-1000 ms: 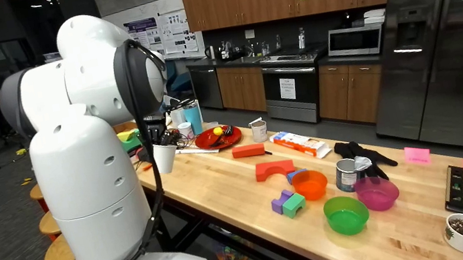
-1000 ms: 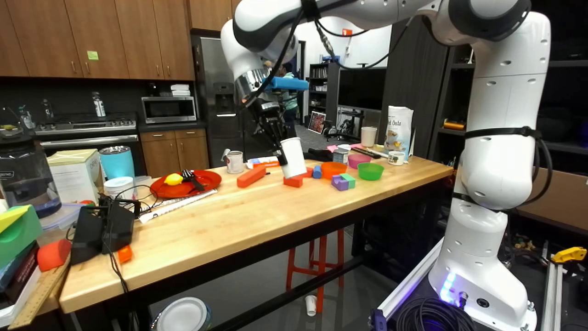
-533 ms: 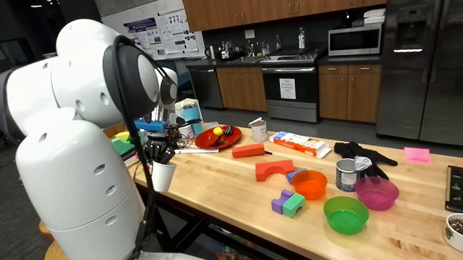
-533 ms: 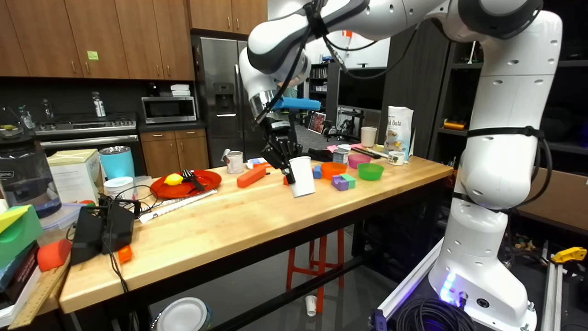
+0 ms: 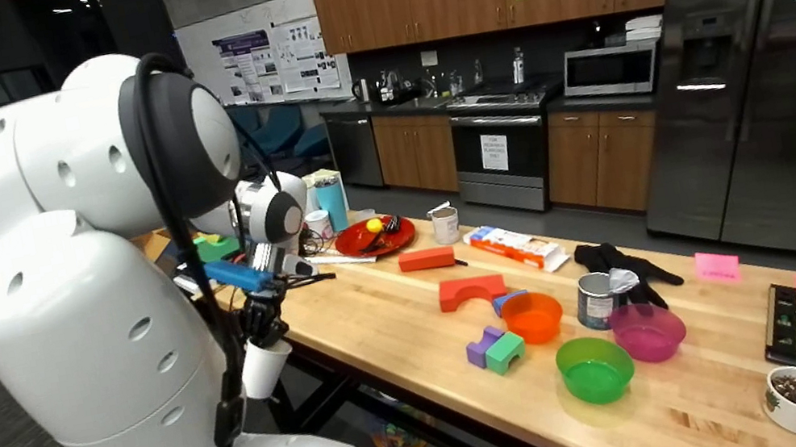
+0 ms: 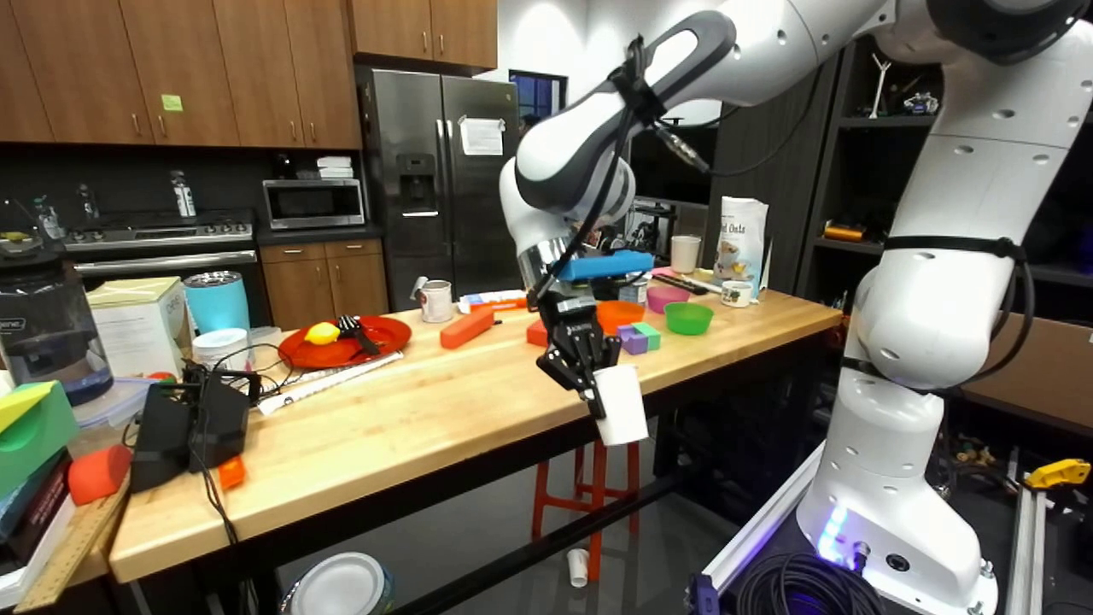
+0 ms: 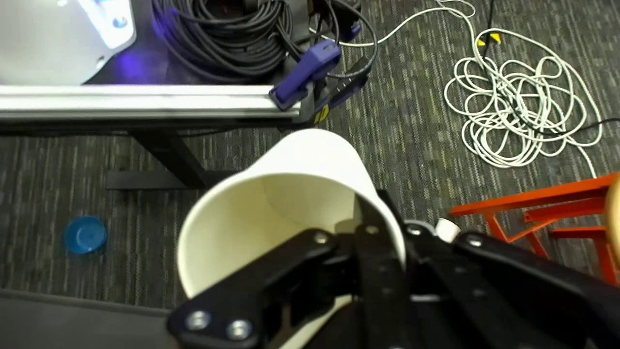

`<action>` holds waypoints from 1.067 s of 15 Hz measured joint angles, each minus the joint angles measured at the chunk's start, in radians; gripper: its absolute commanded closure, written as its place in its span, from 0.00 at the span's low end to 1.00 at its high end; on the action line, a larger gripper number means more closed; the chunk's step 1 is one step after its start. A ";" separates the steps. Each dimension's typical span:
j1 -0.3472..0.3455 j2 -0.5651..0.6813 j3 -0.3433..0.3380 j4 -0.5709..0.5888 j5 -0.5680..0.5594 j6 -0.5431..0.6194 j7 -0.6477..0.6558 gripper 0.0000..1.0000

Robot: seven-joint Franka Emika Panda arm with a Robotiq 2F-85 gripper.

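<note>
Gripper [image 6: 601, 401], black, clenched on one white tapered cup [image 6: 624, 408], past the edge of one wooden tabletop [image 5: 383, 324]. On top, three translucent coloured bowls [image 5: 597, 375]; beyond, one grey fridge [image 5: 734, 107].

Open floor [image 7: 402, 126] lies below a white cup [image 6: 623, 408] pinched in the tool [image 6: 600, 396], flanked in the wrist view by a metal rail [image 7: 145, 102], far left, and a red stool [image 7: 557, 193], right. In an exterior view, a bare lane follows the near side of the tabletop [image 6: 410, 410] from black boxes [image 6: 164, 440], left, to a purple block [image 6: 632, 341], right. A red plate [image 6: 393, 333] and a red block [image 6: 468, 327] obstruct the far side; an orange bowl [image 6: 621, 316] and a green bowl [image 6: 688, 320] crowd the right.
</note>
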 measured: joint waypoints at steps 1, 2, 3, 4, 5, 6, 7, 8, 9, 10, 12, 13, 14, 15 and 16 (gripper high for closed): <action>0.009 -0.021 0.017 -0.059 0.030 0.033 0.028 1.00; 0.021 -0.040 0.037 -0.116 0.059 0.067 0.052 1.00; 0.034 -0.058 0.058 -0.168 0.084 0.099 0.075 1.00; 0.048 -0.073 0.079 -0.214 0.108 0.127 0.095 1.00; 0.061 -0.086 0.097 -0.250 0.127 0.147 0.113 1.00; 0.074 -0.100 0.113 -0.280 0.140 0.161 0.130 1.00; 0.084 -0.113 0.127 -0.302 0.149 0.168 0.145 1.00; 0.092 -0.127 0.137 -0.319 0.152 0.169 0.157 1.00; 0.097 -0.142 0.142 -0.331 0.152 0.168 0.162 1.00; 0.100 -0.157 0.144 -0.339 0.152 0.166 0.165 1.00; 0.100 -0.187 0.144 -0.347 0.136 0.162 0.165 1.00; 0.098 -0.203 0.144 -0.347 0.113 0.157 0.172 1.00; 0.095 -0.220 0.144 -0.344 0.080 0.148 0.190 1.00; 0.093 -0.237 0.144 -0.337 0.042 0.132 0.218 1.00; 0.092 -0.254 0.146 -0.326 0.001 0.108 0.256 1.00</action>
